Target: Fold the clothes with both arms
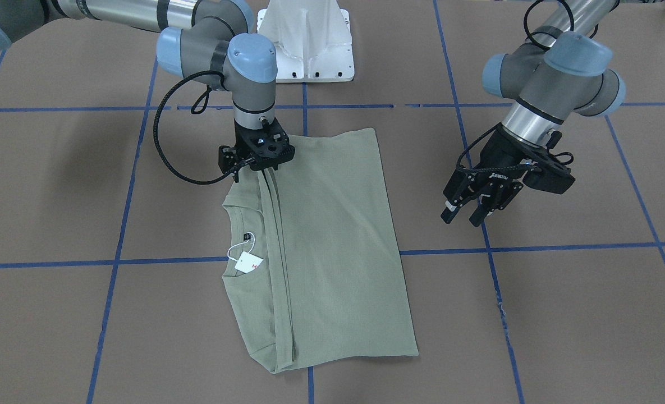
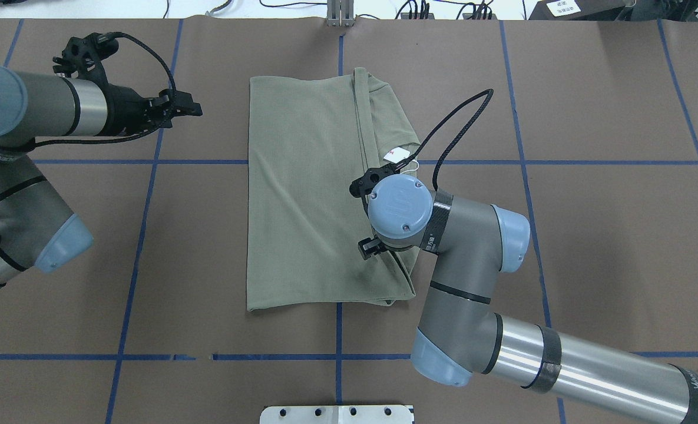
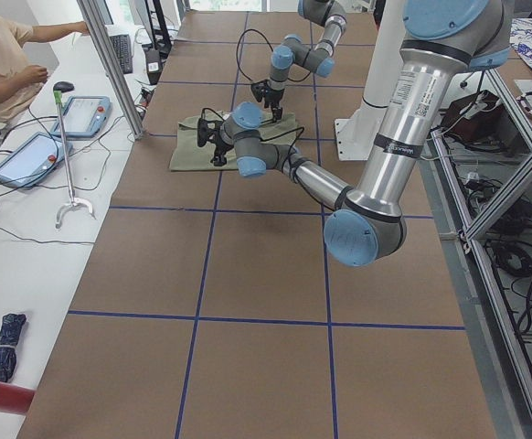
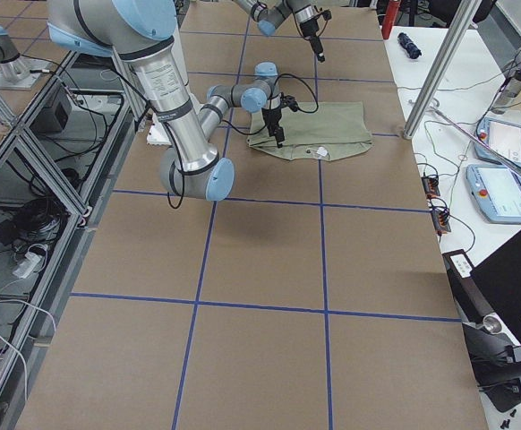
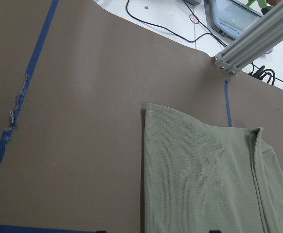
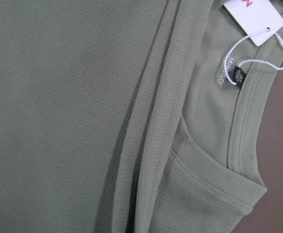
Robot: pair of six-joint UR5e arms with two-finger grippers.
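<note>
The pale sage-green shirt (image 1: 332, 241) lies flat on the brown table, folded into a long rectangle, with its neck and white hang tag (image 1: 248, 262) showing at one long edge. It also shows in the overhead view (image 2: 301, 200). My right gripper (image 1: 256, 165) points straight down at the folded edge near the neck, very low over the cloth. Its fingers are open. The right wrist view shows the shirt (image 6: 59, 97), the tag (image 6: 256, 17) and a strip of table. My left gripper (image 1: 462, 219) hangs open and empty above bare table, beside the shirt's other long edge.
The white pedestal base (image 1: 307, 39) stands at the robot's side of the table. Blue tape lines (image 1: 310, 261) cross the brown surface. A metal post (image 5: 248, 46) and tablets stand past the far edge. An operator (image 3: 1, 55) sits at a side table.
</note>
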